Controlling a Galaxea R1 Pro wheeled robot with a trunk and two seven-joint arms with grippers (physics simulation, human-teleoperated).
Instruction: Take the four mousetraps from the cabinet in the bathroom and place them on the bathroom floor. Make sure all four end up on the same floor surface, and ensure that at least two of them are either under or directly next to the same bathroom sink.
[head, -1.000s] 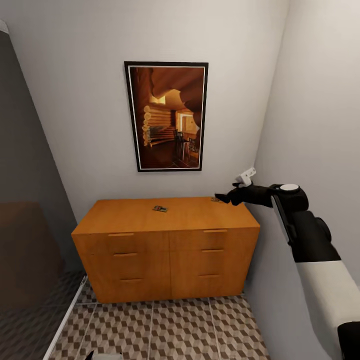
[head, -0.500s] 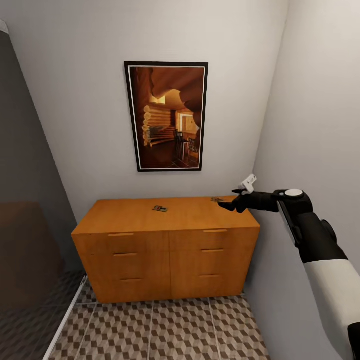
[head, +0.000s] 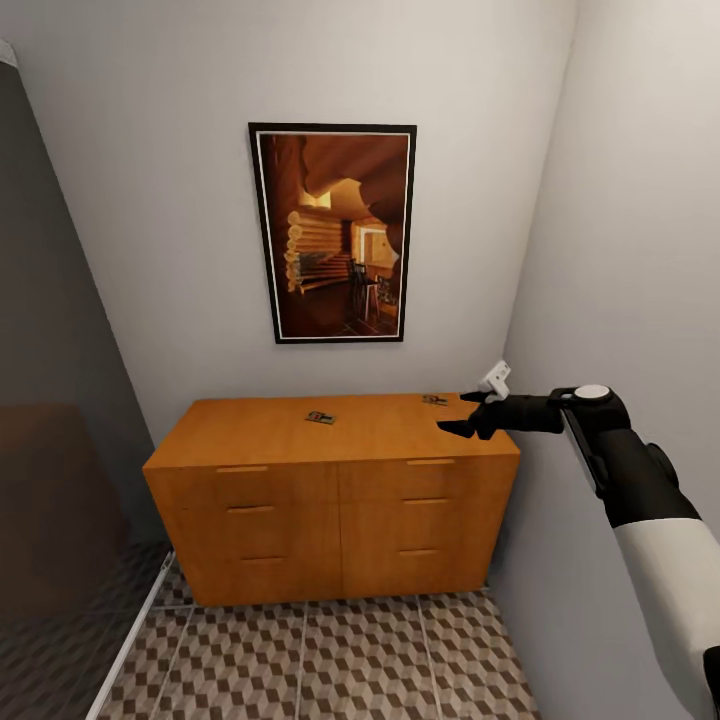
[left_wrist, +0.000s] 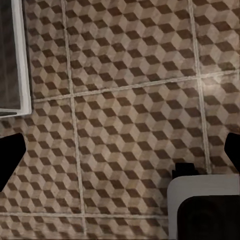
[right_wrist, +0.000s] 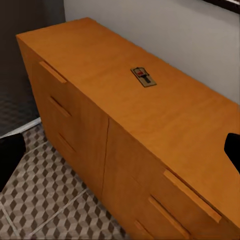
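Observation:
The orange-brown cabinet (head: 340, 440) stands against the back wall, and two mousetraps lie on its flat top. One mousetrap (head: 319, 417) is near the middle, seen too as the mousetrap (right_wrist: 144, 76) in the right wrist view. A second mousetrap (head: 434, 400) lies near the back right corner. My right gripper (head: 457, 413) hovers open just over the right end of the top, beside that second trap, holding nothing. Over the cube-patterned bathroom floor (left_wrist: 125, 100) hangs my left gripper (left_wrist: 120, 155), open and empty.
A framed picture (head: 332, 232) hangs above the cabinet. The right wall (head: 620, 250) runs close beside my right arm. A glass shower screen (head: 60, 400) with a white sill (left_wrist: 20, 55) bounds the left. Part of my white base (left_wrist: 205, 200) sits on the tiles.
My right gripper has dropped lower toward the cabinet top and pulled back slightly from the back-right trap, its fingers now spread apart. The traps have not moved.

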